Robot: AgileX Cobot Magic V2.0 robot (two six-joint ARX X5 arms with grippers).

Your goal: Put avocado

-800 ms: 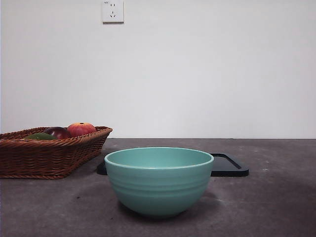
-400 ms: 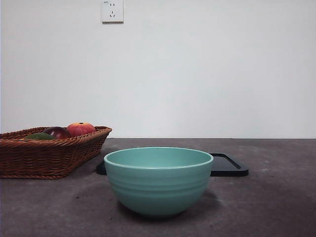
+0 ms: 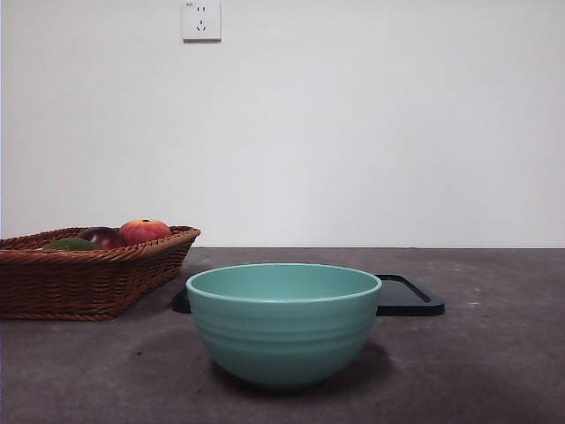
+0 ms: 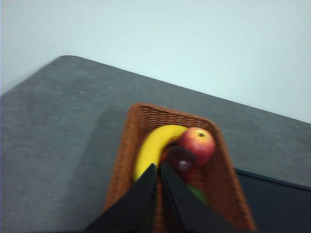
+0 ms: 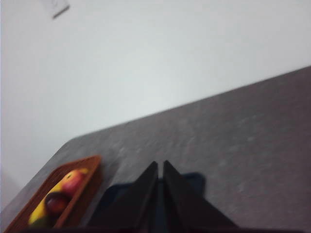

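On the desk (image 3: 494, 353) a bowl (image 3: 283, 323) stands nearest, in the middle. Behind it lies a flat tray (image 3: 408, 298), reaching out to its right. A basket (image 3: 84, 274) sits at the left, holding the avocado (image 3: 71, 244), an apple (image 3: 144, 230), a plum (image 3: 103, 237) and a banana (image 4: 154, 147).

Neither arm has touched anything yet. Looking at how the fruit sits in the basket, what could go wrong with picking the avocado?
The avocado lies low in the wicker basket, largely hidden behind the left gripper and pressed against the dark red fruit, so a grasp may catch that fruit instead. The banana and orange-red fruit crowd it, so jaws might nudge them. The left jaws look shut and would need opening first.
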